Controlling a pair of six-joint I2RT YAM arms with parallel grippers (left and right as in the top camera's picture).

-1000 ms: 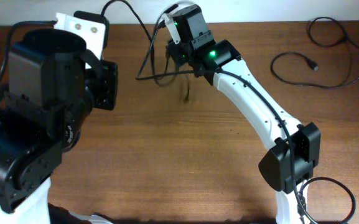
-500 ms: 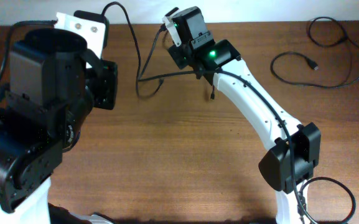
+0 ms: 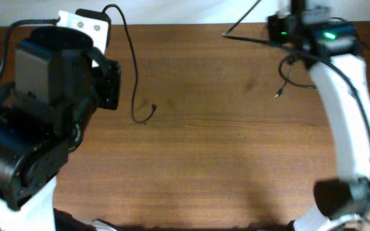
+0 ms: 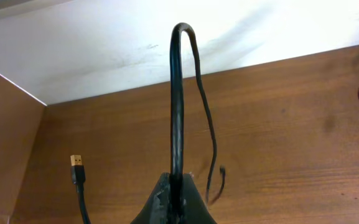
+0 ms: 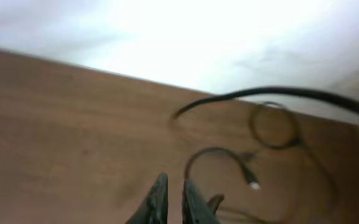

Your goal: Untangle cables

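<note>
One thin black cable [image 3: 132, 70] hangs from the left arm [image 3: 50, 109] down to a small plug [image 3: 154, 108]. In the left wrist view my left gripper [image 4: 178, 182] is shut on this cable [image 4: 177, 99], which arches up and drops to its plug [image 4: 221, 170]. At the back right, my right gripper [image 5: 174, 186] is shut with its tips nearly touching. The arm's own lead loops beside it, and a plug end [image 3: 277, 96] dangles. The grip point itself is blurred in the right wrist view.
A gold USB plug [image 4: 76, 163] on a black lead lies left of the left gripper. A brown side panel [image 4: 5, 143] stands at the far left. More looped cable [image 5: 272, 124] lies by the table's back right edge. A white wall runs behind the table.
The right arm swung from the table's back middle to the back right, carrying one cable away. The left-held cable stayed, and its plug end now hangs loose at centre left.
</note>
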